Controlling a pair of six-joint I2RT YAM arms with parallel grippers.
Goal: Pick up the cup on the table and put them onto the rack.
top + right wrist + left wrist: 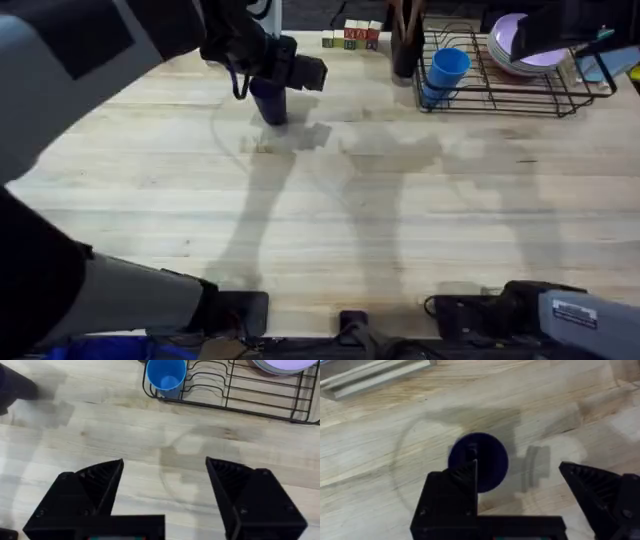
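Observation:
A dark blue cup (270, 104) stands upright on the wooden table at the far left-centre. My left gripper (273, 88) hangs right over it, open. In the left wrist view the cup (487, 462) shows from above, partly under one finger, while the left gripper (517, 471) spreads wider than the cup. A light blue cup (446, 70) sits in the left end of the black wire rack (520, 97) at the far right. My right gripper (165, 467) is open over bare table, short of the rack (240, 402) and the light blue cup (166, 376).
Lavender plates (520, 45) lie in the rack's right half. A dark holder (405, 40) stands beside the rack, with small coloured blocks (352, 37) left of it. A pale slatted stand (370, 377) lies past the dark cup.

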